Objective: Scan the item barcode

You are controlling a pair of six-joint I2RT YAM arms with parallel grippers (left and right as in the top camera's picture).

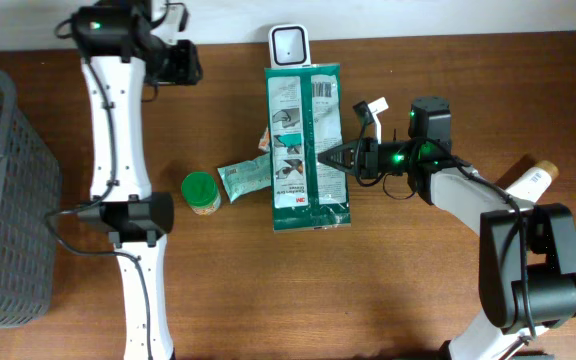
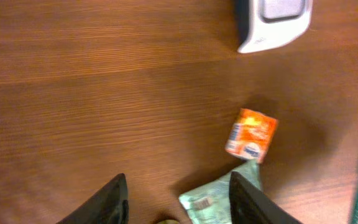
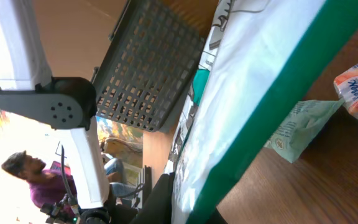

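Right claw (image 1: 330, 158) pinches green-white package (image 1: 298, 140) by its right edge, centre frame, keeping its barcode (image 1: 323, 90) end just below scanner (image 1: 288, 45) for reading. Left claw (image 2: 178, 200) spread, empty, overhead upper left.

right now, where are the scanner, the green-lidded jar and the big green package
scanner (image 1: 288, 45): overhead view, on its front window
green-lidded jar (image 1: 199, 188): overhead view, on the lid
green package (image 1: 308, 195): overhead view, on its lower half
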